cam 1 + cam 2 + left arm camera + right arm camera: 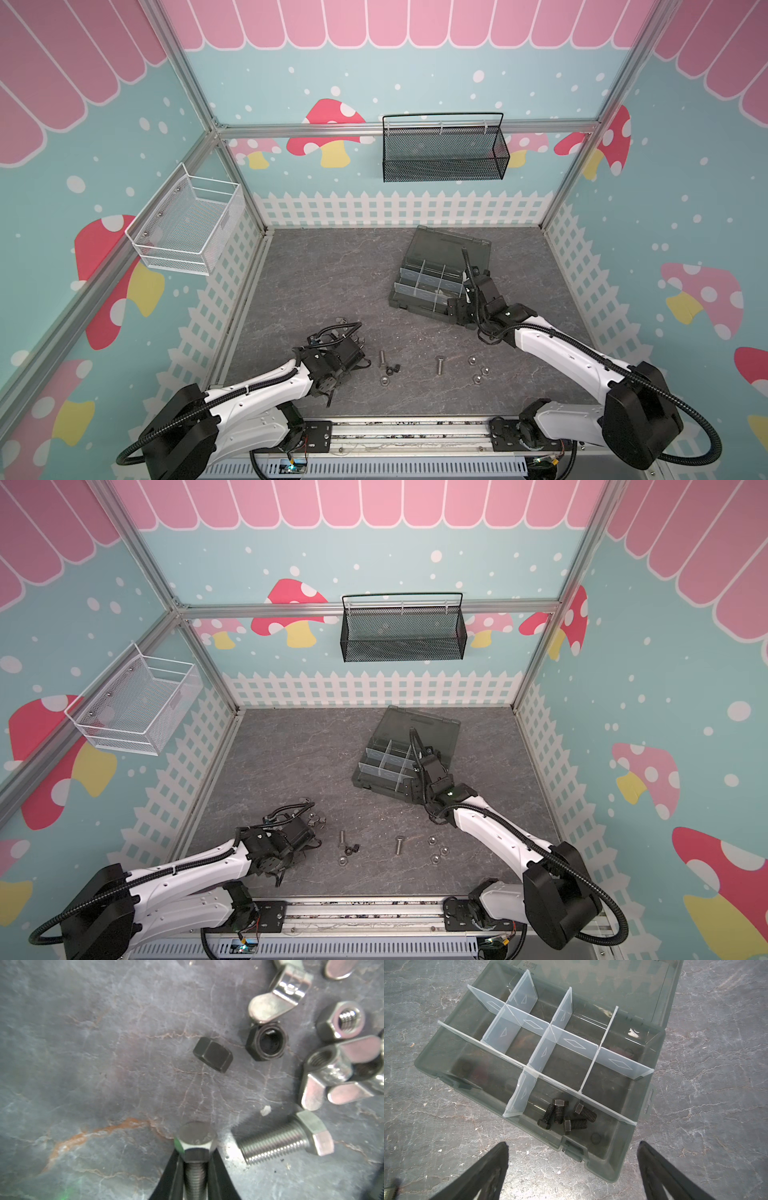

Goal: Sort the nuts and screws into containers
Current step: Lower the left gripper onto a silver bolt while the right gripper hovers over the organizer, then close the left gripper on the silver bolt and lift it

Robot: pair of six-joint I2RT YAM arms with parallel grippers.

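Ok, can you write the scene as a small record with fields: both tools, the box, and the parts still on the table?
left tool: shut on a silver screw, around its shank
right tool: open, empty, beside the organiser box
organiser box: lid open; four black screws together in one compartment
table: loose screw, wing nuts, black nuts, silver hex nuts

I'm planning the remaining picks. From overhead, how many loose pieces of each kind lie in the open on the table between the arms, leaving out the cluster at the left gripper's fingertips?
Silver screws: 2
Black nuts: 2
Silver hex nuts: 4
Total: 8
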